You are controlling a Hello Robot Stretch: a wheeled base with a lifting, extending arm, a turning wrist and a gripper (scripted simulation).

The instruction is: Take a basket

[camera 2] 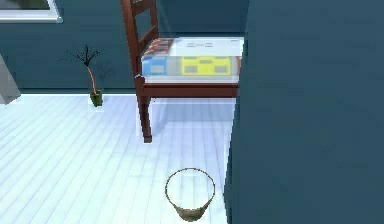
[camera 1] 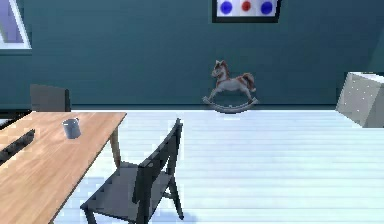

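Logging the basket (camera 2: 189,192) first: where does it sit? (A)

On the floor (camera 2: 70,150), low in the arm side view. Upright, mouth up, just beside the foot of the teal wall (camera 2: 310,110). Well apart from the wooden bed (camera 2: 140,60) farther out. (B)

Why there, do you reckon? (A)

My guess: tucked against the wall to keep the walkway free. Same logic for the potted plant (camera 2: 92,72), parked by the far wall. The bed carries a mattress with blue and yellow bedding. (B)

Looks of the basket? (A)

Thin, dark, round rim. See-through sides narrowing to a darker greenish base. Appears empty. I judge it light, with the rim the likely hold. (B)

Jaws? (A)

Cannot tell their state. (B)

Ahead? (A)

A tabletop (camera 1: 50,150) with a mug (camera 1: 71,128) near its far edge, away from the seat. No bearing on the task, I think. (B)
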